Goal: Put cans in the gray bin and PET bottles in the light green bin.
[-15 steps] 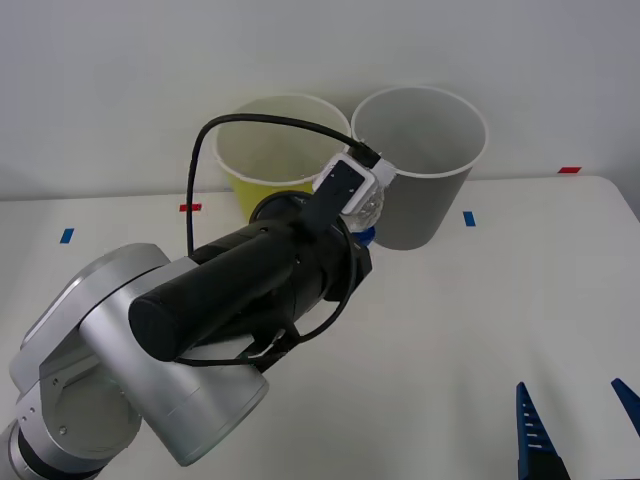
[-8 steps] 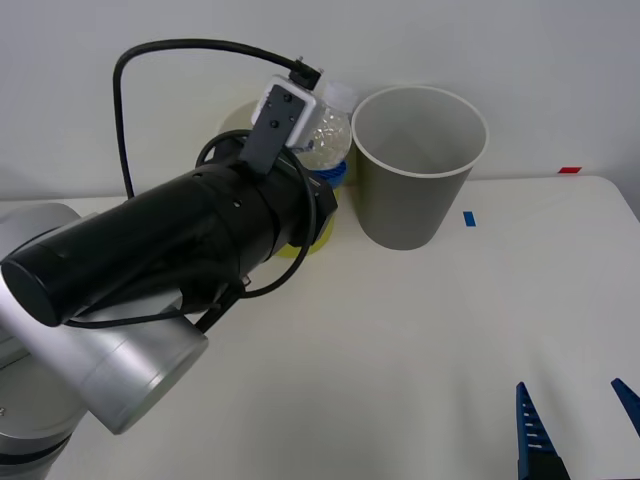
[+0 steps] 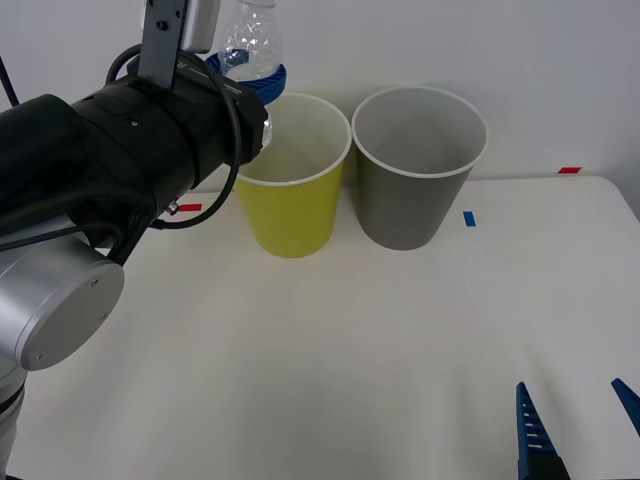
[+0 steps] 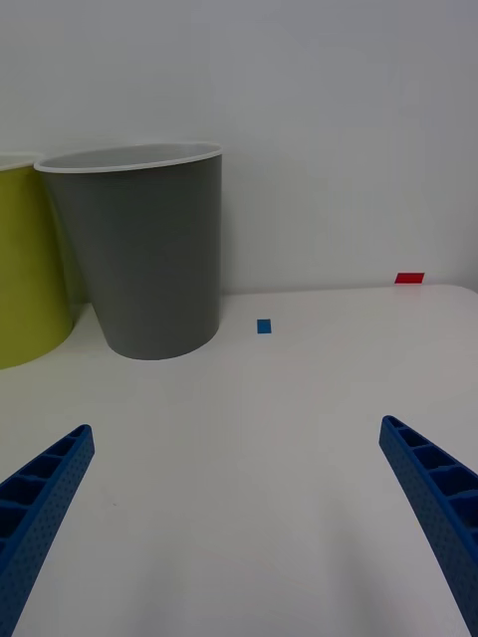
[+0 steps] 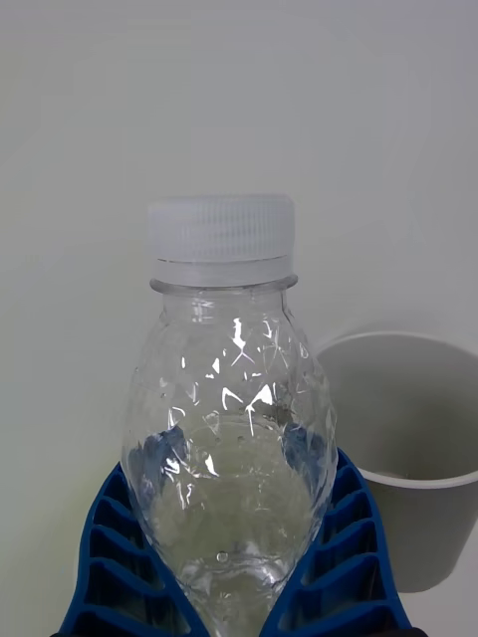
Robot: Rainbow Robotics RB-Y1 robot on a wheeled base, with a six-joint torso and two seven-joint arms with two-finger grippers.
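Note:
My left gripper (image 3: 250, 75) is raised high at the back left, shut on a clear crinkled PET bottle (image 3: 250, 40) with a white cap (image 5: 221, 229). The bottle stands upright between the blue fingers (image 5: 110, 557), above and just left of the light green bin's (image 3: 293, 205) rim. The gray bin (image 3: 412, 190) stands right beside the green one, to its right; its open mouth shows behind the bottle (image 5: 403, 408). My right gripper (image 3: 575, 425) waits open low at the front right, its fingers (image 4: 45, 498) wide apart and empty. No cans are in sight.
Both bins stand at the back of the white table (image 3: 400, 350), close to the wall. Small blue (image 3: 468, 218) and red (image 3: 568, 170) tape marks lie on the tabletop. The left arm's black forearm (image 3: 110, 160) covers the back left.
The left arm has lifted the bottle up and to the left, from in front of the bins to above the green bin's left rim. The right gripper has stayed still.

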